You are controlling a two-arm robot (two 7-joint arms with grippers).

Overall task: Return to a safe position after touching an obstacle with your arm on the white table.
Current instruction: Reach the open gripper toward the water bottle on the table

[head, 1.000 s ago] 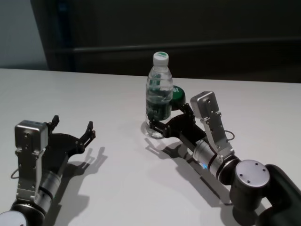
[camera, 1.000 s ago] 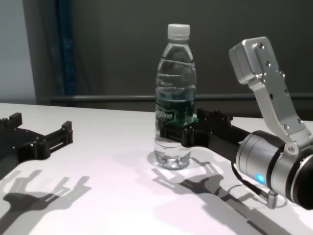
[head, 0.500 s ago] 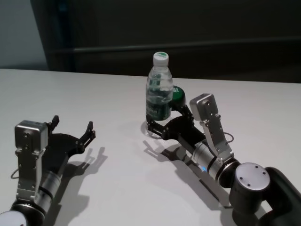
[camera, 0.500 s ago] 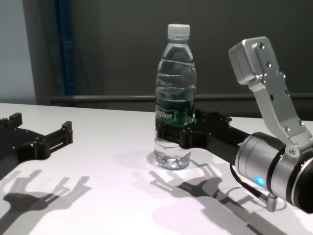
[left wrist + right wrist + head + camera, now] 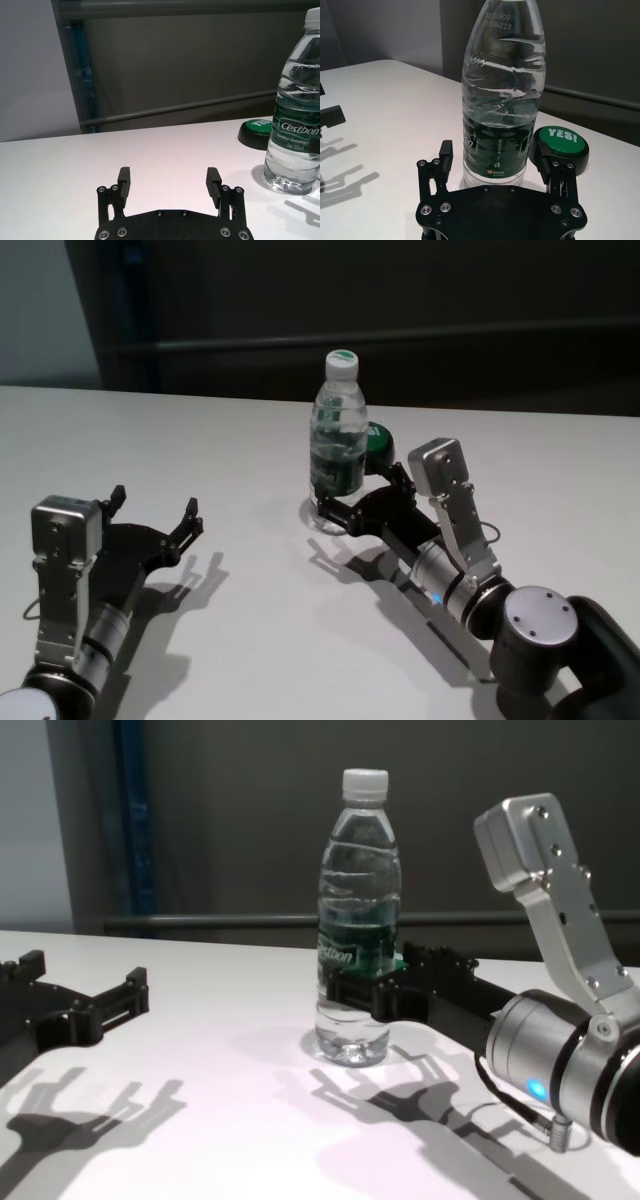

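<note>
Little has shifted over the past second: the right gripper (image 5: pixel 358 502) has edged slightly back and forth beside the bottle (image 5: pixel 338 441), which has stayed upright in the same spot on the white table (image 5: pixel 220 450). Its fingers (image 5: pixel 445 152) are spread wide, one on each side of the bottle's lower body; whether they touch the plastic cannot be told.

Clear and capped in white, the bottle holds water nearly to its neck. Its dark green label reads "Cestbon", with "Purified Drinking" and "Net 555ml" beneath in the left wrist view; a stamped code ending "0809" shows near the shoulder in the right wrist view.

Just behind the bottle and to its right sits a low black-and-green round button (image 5: pixel 561 142) marked "YES!" in white, close beside the gripper's right-hand finger.

Well to the left, the left gripper (image 5: pixel 152 514) hangs low over the table near its front edge, fingers wide apart and holding nothing.
</note>
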